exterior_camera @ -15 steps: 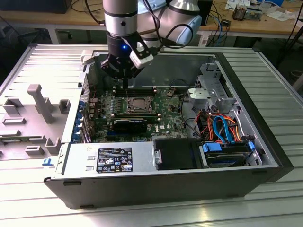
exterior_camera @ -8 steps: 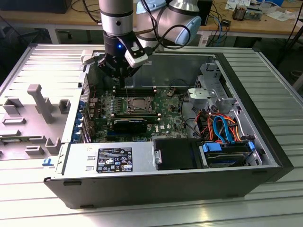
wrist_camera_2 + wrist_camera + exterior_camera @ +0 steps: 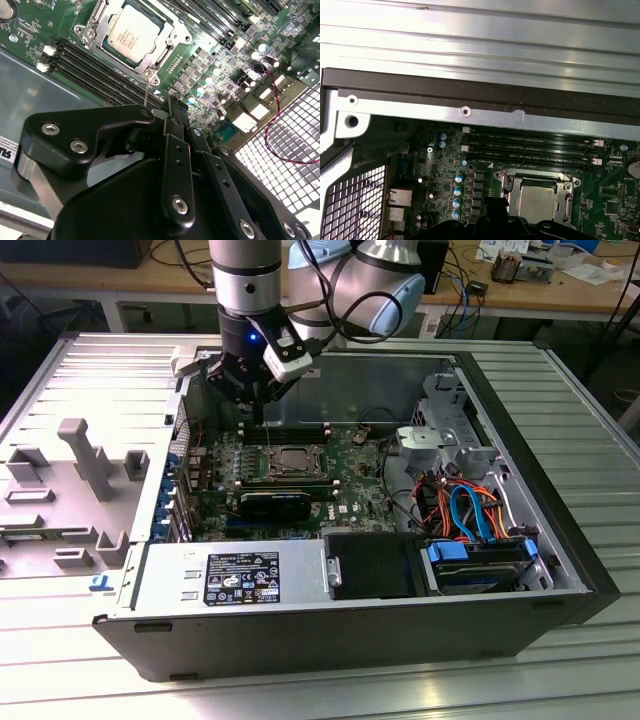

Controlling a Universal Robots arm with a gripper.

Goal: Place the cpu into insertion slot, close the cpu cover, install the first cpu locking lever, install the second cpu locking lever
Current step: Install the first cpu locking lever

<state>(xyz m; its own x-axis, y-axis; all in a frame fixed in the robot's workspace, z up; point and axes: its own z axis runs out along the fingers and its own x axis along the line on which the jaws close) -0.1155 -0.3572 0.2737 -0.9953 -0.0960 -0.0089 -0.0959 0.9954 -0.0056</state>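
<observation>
the cpu [image 3: 131,33] sits in the slot [image 3: 169,49] with the cover [image 3: 150,61] down. the hand [image 3: 167,107], fingers narrow, is shut on nothing beside a thin lever [image 3: 146,92]; locking it calls for a hooking press.

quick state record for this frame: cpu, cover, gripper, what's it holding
cpu: silver chip seated in the slot on the green board
cover: metal frame lies flat around the chip
gripper: fingers shut on nothing, next to a thin wire lever beside the slot, on the memory-slot side
levers: the one beside the fingers is up, unlatched
</observation>
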